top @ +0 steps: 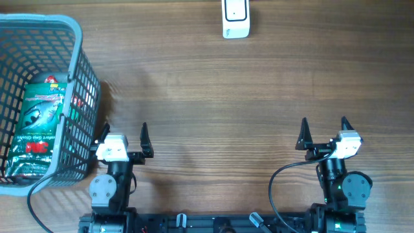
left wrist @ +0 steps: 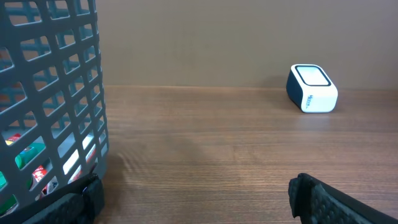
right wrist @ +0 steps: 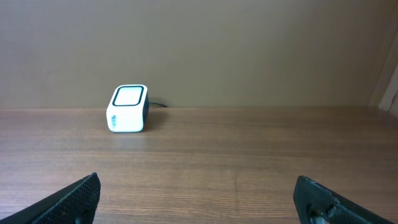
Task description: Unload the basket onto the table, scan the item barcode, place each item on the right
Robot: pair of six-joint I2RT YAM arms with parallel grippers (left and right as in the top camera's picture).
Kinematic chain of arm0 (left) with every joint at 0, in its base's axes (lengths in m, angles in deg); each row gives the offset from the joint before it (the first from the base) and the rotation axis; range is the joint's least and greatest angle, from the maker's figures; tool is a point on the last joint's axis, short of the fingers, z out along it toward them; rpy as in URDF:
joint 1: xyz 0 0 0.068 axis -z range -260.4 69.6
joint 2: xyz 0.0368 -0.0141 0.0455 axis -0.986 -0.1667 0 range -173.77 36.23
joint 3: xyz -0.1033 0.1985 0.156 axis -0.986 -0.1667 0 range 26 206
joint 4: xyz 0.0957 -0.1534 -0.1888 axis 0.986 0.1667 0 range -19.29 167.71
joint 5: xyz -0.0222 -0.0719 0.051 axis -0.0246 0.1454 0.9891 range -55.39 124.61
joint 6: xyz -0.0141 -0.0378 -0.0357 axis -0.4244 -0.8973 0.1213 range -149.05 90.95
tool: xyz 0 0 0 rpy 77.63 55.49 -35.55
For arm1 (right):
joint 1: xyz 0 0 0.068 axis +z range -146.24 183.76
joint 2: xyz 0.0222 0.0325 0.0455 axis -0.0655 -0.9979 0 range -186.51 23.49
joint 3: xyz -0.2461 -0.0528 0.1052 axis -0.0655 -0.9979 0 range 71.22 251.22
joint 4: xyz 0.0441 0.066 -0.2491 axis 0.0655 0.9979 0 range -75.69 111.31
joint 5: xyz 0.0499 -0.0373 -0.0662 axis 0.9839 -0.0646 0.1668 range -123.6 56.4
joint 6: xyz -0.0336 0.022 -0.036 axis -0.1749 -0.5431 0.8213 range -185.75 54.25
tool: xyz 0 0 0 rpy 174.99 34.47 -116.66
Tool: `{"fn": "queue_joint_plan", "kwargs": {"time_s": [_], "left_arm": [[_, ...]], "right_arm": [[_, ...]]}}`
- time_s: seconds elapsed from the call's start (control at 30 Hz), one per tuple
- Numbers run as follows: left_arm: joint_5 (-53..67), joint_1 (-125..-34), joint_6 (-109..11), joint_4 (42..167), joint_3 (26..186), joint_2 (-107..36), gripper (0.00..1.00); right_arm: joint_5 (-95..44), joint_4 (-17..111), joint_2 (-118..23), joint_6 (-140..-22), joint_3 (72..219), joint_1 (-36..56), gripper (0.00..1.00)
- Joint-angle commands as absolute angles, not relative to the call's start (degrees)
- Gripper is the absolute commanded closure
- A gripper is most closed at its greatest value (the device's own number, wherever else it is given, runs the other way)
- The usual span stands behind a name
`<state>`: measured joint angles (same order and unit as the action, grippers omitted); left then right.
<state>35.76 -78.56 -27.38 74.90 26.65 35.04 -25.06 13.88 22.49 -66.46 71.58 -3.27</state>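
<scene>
— Where are my grippers?

— Your left gripper point(top: 123, 133) is spread wide with nothing between its fingers. It hovers over the near edge of the table point(top: 213, 97), its outer finger just beside the wall of the basket point(top: 83, 77). Your right gripper point(top: 325, 128) is just as wide and just as empty, well apart on the other side.

— And the thing to scan?

— The green packet point(top: 40, 123) lies flat in the bottom of the basket. The scanner point(top: 235, 18) sits at the far edge of the table, roughly between your two arms, with its window on top.

— Which arm goes?

— I judge the left, since the basket is on its side. Lift first so you clear the rim, then come down from above, inside the walls. Don't push at the mesh you see in the left wrist view.

— How do I take it?

— The packet looks soft and flat, so it may slip or fold. Pinch it by one edge and keep your fingers off the print where you can. I cannot tell where the barcode is. None shows on the upper face, so it may be underneath.

— What could go wrong?

— You could catch the rim and drag the basket, or cover the code with a finger. Close slowly and check that the packet rises alone.
</scene>
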Motion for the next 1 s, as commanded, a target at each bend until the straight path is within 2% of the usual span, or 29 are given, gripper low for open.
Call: {"fn": "queue_joint_plan", "kwargs": {"time_s": [0.0, 0.47, 0.6, 0.7, 0.8, 0.97], "left_arm": [[35.5, -78.82, -26.46, 74.76, 26.32, 34.86, 0.0], [34.86, -78.82, -26.44, 74.39, 26.32, 34.82, 0.0], [29.68, -78.73, -27.73, 69.72, 26.58, 34.73, 0.0], [29.66, -78.99, -29.72, 72.16, 32.59, 31.58, 0.0], [29.01, -78.99, -29.72, 76.27, 45.6, 21.51, 0.0], [28.85, -78.99, -29.48, 94.76, 75.47, -3.3, 0.0]], "right_arm": [[-24.82, 13.68, 22.69, -65.78, 71.51, -3.44, 0.0], [-24.8, 13.68, 22.69, -65.76, 71.51, -3.44, 0.0], [-24.82, 13.68, 22.69, -65.76, 71.51, -3.44, 0.0], [-24.8, 13.68, 22.69, -65.76, 71.51, -3.44, 0.0], [-24.82, 13.68, 22.69, -65.74, 71.51, -3.44, 0.0], [-24.82, 13.68, 22.69, -65.78, 71.51, -3.44, 0.0]]}}
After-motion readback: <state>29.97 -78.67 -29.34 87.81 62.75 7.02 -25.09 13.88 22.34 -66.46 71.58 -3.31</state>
